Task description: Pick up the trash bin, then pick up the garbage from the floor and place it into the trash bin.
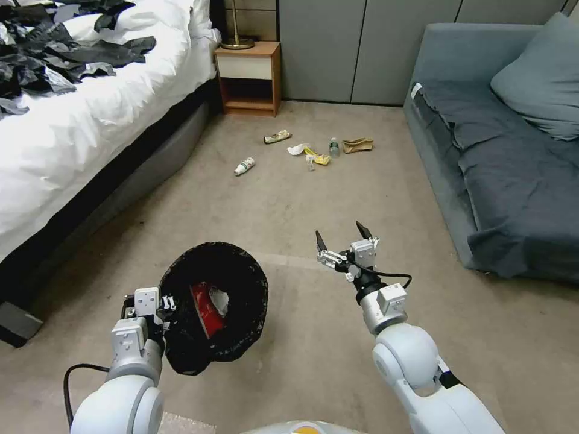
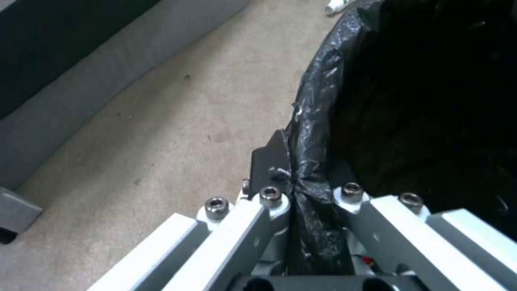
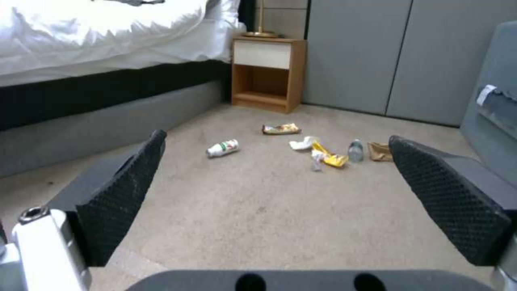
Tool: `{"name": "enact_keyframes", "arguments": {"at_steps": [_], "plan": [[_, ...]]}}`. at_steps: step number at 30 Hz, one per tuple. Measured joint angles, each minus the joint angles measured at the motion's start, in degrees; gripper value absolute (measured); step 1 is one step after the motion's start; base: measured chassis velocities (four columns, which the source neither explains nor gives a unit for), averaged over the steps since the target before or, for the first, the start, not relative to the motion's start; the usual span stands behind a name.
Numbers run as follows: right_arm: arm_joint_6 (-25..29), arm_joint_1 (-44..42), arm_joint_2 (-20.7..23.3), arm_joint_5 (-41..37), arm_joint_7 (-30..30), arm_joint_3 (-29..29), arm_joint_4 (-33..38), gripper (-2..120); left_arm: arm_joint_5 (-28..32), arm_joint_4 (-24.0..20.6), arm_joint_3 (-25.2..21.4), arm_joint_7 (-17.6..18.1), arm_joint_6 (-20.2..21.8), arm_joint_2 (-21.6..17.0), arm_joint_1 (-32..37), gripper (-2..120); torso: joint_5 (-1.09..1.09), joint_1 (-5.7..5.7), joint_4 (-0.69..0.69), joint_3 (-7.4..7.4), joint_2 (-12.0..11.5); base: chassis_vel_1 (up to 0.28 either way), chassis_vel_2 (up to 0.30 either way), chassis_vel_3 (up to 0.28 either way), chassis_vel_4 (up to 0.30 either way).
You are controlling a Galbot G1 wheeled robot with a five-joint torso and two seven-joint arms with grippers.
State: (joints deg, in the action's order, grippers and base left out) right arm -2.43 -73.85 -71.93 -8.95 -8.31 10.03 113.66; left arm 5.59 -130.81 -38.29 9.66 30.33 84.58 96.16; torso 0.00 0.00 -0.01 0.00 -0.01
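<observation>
Soft, even indoor light, no hard shadows. The white quilted bed cover [image 1: 90, 114] at ten o'clock nearly washes out. The crinkled black plastic bin liner [image 2: 431, 101] swallows detail, glinting faintly along its folds. Both wrist views are blurry; the nearest hardware is unfocused.

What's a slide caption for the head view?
Left tool holds bin; right tool open, litter ahead.

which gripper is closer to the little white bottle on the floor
The right. The right gripper hangs open over bare carpet, the white bottle ahead of it toward the bed. The left gripper sits farther back, clamped on the trash bin rim.
</observation>
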Motion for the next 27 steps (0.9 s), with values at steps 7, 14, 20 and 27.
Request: {"name": "enact_keyframes", "arguments": {"at_steps": [7, 14, 20, 27], "plan": [[-0.11, -0.31, -0.03, -0.01, -0.12, 0.18, 0.31, 100, -0.02, 0.01, 0.01, -0.02, -0.13, -0.03, 0.00, 1, 0.00, 0.00, 0.01, 0.00, 0.00, 0.000, 0.000, 0.000, 0.000], [-0.25, -0.62, -0.14, -0.04, -0.18, 0.39, 0.36, 100, -0.02, 0.08, 0.02, -0.04, -0.37, -0.05, 0.02, 1, 0.00, 0.00, 0.01, 0.01, 0.00, 0.000, 0.000, 0.000, 0.000], [-0.23, -0.69, -0.15, -0.08, -0.18, 0.57, 0.36, 100, -0.01, 0.10, 0.02, -0.07, -0.51, -0.07, 0.02, 1, 0.00, -0.01, 0.02, 0.00, 0.00, 0.000, 0.000, 0.000, 0.000], [-0.11, -0.73, -0.15, -0.09, -0.17, 0.81, 0.35, 100, -0.01, 0.16, 0.03, -0.07, -0.64, -0.06, 0.02, 1, 0.00, -0.01, 0.01, 0.00, 0.00, -0.010, 0.010, 0.006, -0.006]]}}
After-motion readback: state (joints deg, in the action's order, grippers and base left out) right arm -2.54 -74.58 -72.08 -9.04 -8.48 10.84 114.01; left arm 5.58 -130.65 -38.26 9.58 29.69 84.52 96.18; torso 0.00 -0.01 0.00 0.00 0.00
